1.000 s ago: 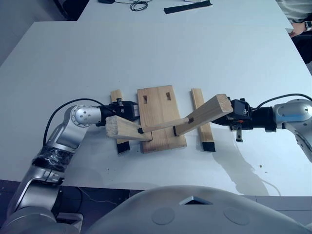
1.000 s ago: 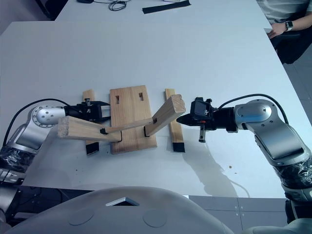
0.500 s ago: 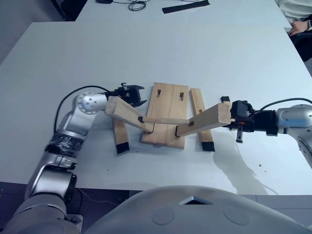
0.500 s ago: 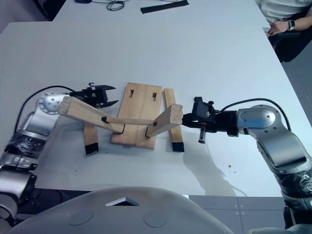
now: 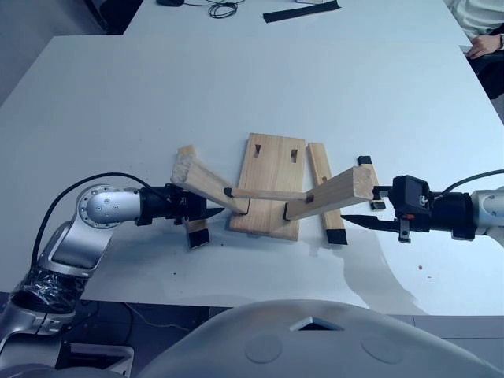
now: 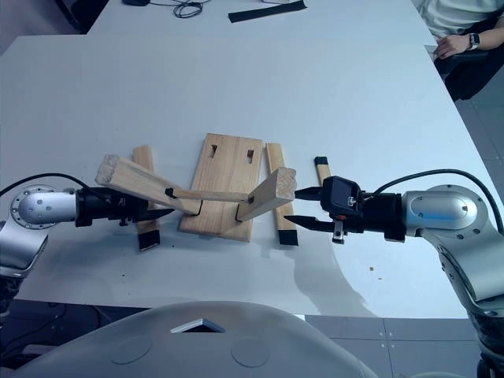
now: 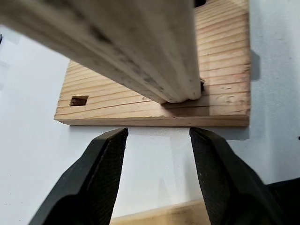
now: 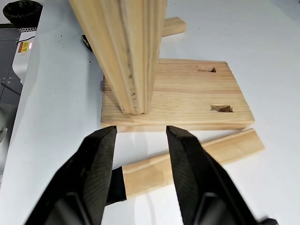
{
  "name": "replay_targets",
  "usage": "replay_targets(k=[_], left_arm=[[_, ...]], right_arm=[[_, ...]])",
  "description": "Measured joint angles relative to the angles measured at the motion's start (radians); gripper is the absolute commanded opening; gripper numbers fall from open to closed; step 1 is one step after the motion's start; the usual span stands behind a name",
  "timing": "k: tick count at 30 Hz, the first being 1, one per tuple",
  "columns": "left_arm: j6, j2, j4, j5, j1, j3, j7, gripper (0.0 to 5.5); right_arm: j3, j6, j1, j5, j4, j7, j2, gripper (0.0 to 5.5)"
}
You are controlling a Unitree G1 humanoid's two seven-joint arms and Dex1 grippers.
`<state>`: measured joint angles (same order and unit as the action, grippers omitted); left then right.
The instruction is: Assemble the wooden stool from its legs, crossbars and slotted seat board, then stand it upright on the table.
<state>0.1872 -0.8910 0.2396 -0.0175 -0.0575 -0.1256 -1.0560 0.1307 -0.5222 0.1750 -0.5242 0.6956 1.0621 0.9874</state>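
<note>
Left eye view shows my left claw (image 5: 203,213) and right claw (image 5: 364,205) both spread open, leg frame (image 5: 268,194) between them.

Pale wood seat board (image 5: 272,169) w/ fine grain stripes, light wood legs (image 5: 319,165) w/ blk tips, white table (image 5: 236,87)

The slotted seat board (image 6: 228,165) lies flat on the table (image 6: 331,87). Over its near edge 2 thick legs, the left leg (image 6: 134,182) and the right leg (image 6: 268,193), tilt outward, joined by a thin crossbar (image 6: 213,196). A black-tipped left bar (image 6: 147,235) and right bar (image 6: 273,161) lie flat beside the board. Left of the board sits the left gripper (image 6: 161,211); right of it the right gripper (image 6: 303,208) gapes.
</note>
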Motion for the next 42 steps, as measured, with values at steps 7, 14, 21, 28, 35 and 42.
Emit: replay_targets(k=[7, 14, 21, 28, 35, 42], left_arm=[[-0.013, 0.004, 0.0, 0.0, 0.025, -0.005, 0.001, 2.46], [-0.024, 0.032, 0.006, 0.0, 0.051, -0.031, 0.002, 2.46], [-0.015, 0.033, -0.012, 0.005, 0.076, -0.038, 0.002, 2.46], [0.001, 0.036, -0.038, 0.025, 0.106, -0.052, 0.002, 2.46], [0.005, 0.037, -0.039, 0.034, 0.114, -0.064, 0.002, 2.46], [0.026, 0.037, -0.055, 0.042, 0.132, -0.07, 0.002, 2.46]], right_arm=[[-0.008, -0.009, -0.046, -0.022, 0.005, -0.012, 0.0, 1.94], [-0.019, -0.044, -0.077, -0.056, 0.02, -0.017, 0.0, 2.41], [-0.03, -0.065, -0.079, -0.063, 0.014, -0.02, 0.0, 3.66], [-0.049, -0.074, -0.132, -0.077, 0.008, -0.029, -0.002, 4.74], [-0.058, -0.088, -0.184, -0.107, 0.01, -0.043, -0.012, 5.37], [-0.079, -0.095, -0.194, -0.126, 0.01, -0.05, -0.025, 4.54]])
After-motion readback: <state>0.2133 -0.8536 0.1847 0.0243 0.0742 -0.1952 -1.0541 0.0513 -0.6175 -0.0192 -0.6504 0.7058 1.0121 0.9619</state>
